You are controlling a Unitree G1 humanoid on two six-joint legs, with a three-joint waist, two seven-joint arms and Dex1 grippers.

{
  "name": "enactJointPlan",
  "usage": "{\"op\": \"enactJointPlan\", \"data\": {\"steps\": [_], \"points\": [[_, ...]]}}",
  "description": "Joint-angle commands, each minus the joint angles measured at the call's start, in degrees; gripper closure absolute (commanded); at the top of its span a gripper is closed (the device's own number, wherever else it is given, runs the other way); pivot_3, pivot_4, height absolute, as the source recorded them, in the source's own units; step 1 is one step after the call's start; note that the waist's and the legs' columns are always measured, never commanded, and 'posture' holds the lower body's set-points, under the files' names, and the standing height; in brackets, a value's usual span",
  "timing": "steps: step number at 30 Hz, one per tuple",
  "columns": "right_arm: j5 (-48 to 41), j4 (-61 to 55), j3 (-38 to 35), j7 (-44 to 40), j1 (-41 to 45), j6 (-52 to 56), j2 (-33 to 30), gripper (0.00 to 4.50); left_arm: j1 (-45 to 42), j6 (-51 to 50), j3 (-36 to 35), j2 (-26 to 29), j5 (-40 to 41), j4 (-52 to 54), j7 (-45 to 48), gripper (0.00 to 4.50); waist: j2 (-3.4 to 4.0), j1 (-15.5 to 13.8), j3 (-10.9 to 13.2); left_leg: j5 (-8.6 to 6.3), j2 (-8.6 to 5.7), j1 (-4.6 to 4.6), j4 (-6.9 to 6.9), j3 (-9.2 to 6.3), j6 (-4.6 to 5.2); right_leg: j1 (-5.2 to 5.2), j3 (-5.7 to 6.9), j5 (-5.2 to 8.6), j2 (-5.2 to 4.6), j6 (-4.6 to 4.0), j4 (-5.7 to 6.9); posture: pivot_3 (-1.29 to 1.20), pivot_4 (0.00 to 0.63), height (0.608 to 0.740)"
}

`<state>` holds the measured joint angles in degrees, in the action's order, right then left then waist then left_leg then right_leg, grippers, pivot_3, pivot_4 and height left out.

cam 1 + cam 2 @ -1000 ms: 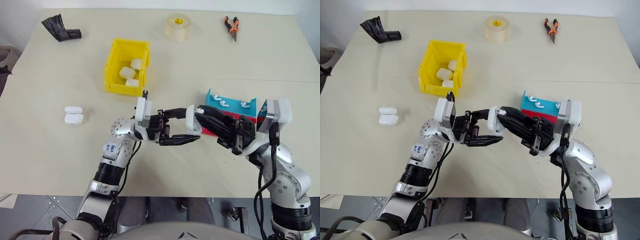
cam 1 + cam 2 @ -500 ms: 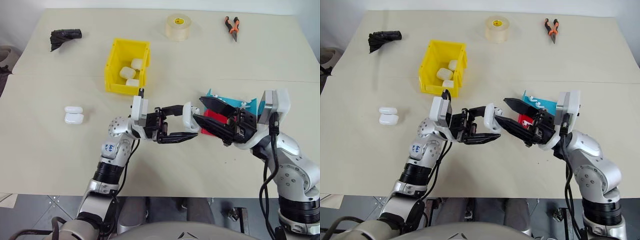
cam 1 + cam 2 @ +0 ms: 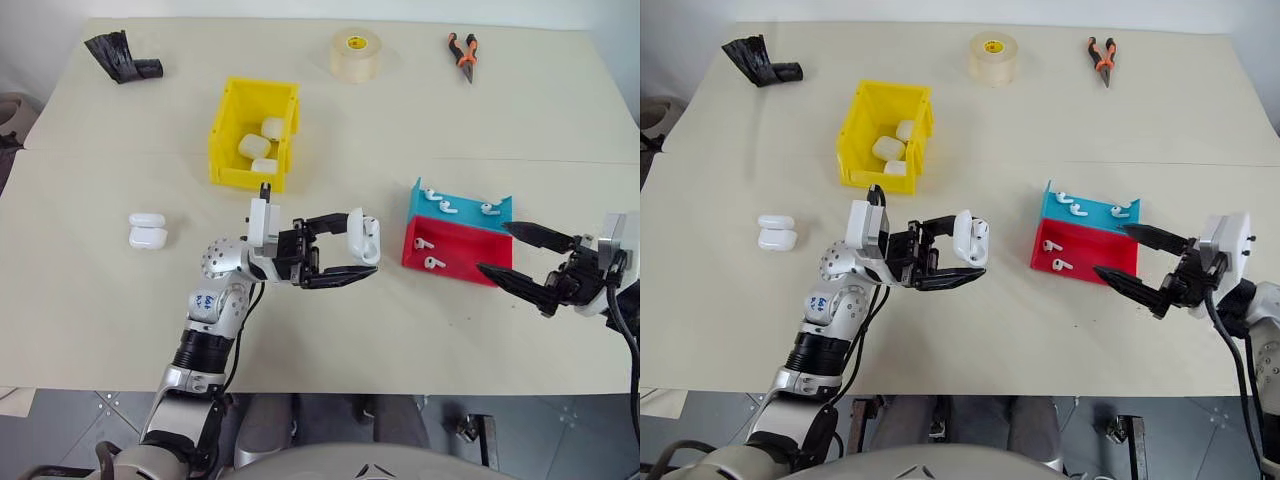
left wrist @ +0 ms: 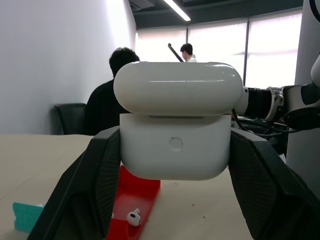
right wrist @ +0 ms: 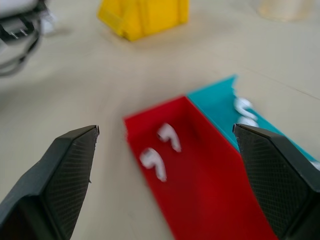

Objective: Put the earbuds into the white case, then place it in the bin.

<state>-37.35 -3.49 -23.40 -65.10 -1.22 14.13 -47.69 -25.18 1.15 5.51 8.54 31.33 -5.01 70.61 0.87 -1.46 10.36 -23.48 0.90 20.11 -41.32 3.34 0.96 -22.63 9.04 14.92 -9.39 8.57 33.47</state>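
The bin (image 3: 252, 135) is sitting toward the far left of the counter (image 3: 560, 120) holding three white cases, while just beside each other the red tray (image 3: 452, 247) is carrying two earbuds (image 3: 428, 254) and the blue tray (image 3: 460, 206) is carrying three more. The left gripper (image 3: 355, 247) is pinching the white case (image 3: 364, 236) above the counter between the bin and the red tray, its lid open, and the right gripper (image 3: 505, 251) is hanging with fingers spread wide just right of the trays. One more white case is lying at the left, with a black object (image 3: 121, 56), a tape roll (image 3: 356, 54) and orange-handled pliers (image 3: 463, 52) along the far edge; no writing is legible.
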Motion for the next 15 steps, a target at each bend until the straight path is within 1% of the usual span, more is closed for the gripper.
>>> {"op": "enactJointPlan", "data": {"steps": [1,4,6,8,12,15], "points": [[3.92,2.66,1.21,-1.99,2.99,-3.58,-2.28,0.02,0.60,2.17,-0.25,-0.66,-0.20,1.74,-0.93,1.70,0.01,0.01,0.00,0.00,0.00,0.00,0.00,0.00,0.00,0.00,0.00,0.00,0.00,0.00,0.00,0.00,0.150,0.740],[6.01,4.45,3.99,-1.59,8.36,-2.22,-3.35,0.02,0.93,3.11,-0.30,-0.79,-0.42,1.68,-1.42,1.70,0.01,0.11,0.00,0.00,0.01,0.00,-0.02,0.00,0.00,0.00,0.00,0.00,0.00,0.00,0.01,0.00,0.150,0.740],[10.80,6.46,8.41,0.74,13.91,2.35,-6.41,0.02,1.21,3.75,-0.37,-0.78,-0.53,1.63,-1.70,1.70,0.08,0.18,-0.01,0.00,0.02,0.00,-0.01,0.00,-0.01,0.00,0.01,0.00,0.00,0.00,0.01,0.00,0.150,0.740],[13.89,8.72,12.55,1.11,19.75,5.91,-8.60,0.02,1.44,4.32,-0.39,-0.86,-0.60,1.54,-1.95,1.70,0.09,0.19,-0.01,0.00,0.02,0.00,-0.02,0.01,-0.01,-0.02,-0.01,0.00,0.00,0.00,0.02,0.00,0.150,0.740],[15.96,16.28,17.94,-4.06,31.97,6.24,-8.66,0.02,1.80,5.31,-0.15,-1.04,-0.70,1.12,-2.01,1.70,0.10,0.12,0.00,0.00,0.02,0.05,-0.04,-0.01,0.00,-0.04,0.03,0.00,0.00,0.00,0.01,0.00,0.150,0.740],[19.78,23.27,22.90,-8.03,39.99,4.28,-7.95,0.02,1.97,5.92,0.04,-1.24,-0.79,0.82,-1.97,1.70,0.09,-0.03,0.00,0.00,0.00,0.09,-0.04,-0.03,0.00,-0.04,0.06,0.00,0.00,0.00,-0.02,0.00,0.150,0.740]]}}
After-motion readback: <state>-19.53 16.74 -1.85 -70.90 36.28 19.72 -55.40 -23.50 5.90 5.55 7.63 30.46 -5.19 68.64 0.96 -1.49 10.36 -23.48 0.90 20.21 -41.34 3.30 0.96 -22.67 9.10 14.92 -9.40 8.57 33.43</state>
